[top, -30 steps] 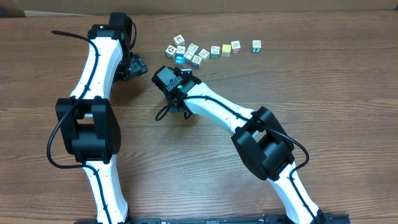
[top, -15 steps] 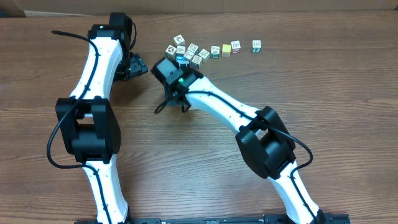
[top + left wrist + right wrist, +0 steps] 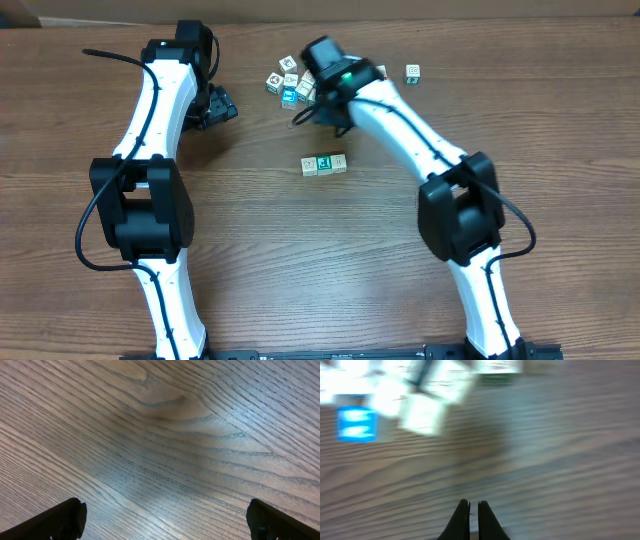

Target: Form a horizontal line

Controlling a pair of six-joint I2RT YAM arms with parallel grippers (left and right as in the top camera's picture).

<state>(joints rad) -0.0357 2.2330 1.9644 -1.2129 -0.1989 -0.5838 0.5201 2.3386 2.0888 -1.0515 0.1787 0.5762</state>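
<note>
Only overhead shows the row of three tiny picture cubes [image 3: 325, 163], well off the far edge. The right tool [image 3: 474, 510] is clenched empty; the left tool [image 3: 167, 522] is released.

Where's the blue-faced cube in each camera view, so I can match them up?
Overhead: the blue-faced cube sits top centre, at the lower edge of the bunch of cubes.
Left wrist: not in it, only bare wood.
Right wrist: upper left, blurred, with white cubes to its right.
Shared landmark: the wooden table shows in all three; the bunch links the overhead and right wrist views.
</note>
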